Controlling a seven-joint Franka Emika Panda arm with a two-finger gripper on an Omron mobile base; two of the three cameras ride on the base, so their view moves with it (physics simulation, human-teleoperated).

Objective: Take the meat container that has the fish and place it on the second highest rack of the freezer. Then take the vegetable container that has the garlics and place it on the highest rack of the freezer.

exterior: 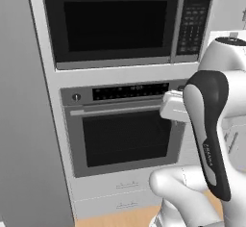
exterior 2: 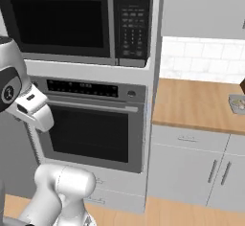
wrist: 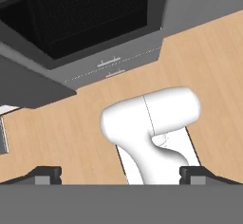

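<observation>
My gripper (wrist: 121, 175) is open, its two dark fingertips (wrist: 47, 174) far apart with nothing between them. It points down at the wooden floor in front of the oven stack. The arm's white hand (exterior: 172, 107) hangs folded in front of the oven's control strip. At the far right edge of the counter lies a shallow grey tray (exterior 2: 238, 104) with small pale lumps in it, too small to tell what they are. A tall grey unit (exterior: 24, 106), possibly the freezer, stands left of the oven stack, its inside hidden. The fish container may be the tray on the counter.
A built-in microwave (exterior: 115, 21) sits above a wall oven (exterior: 122, 134), with two drawers (exterior: 127, 195) below. To the right runs a wooden counter (exterior 2: 196, 103) over grey cabinets (exterior 2: 191, 165). Wooden floor (wrist: 61, 128) lies in front.
</observation>
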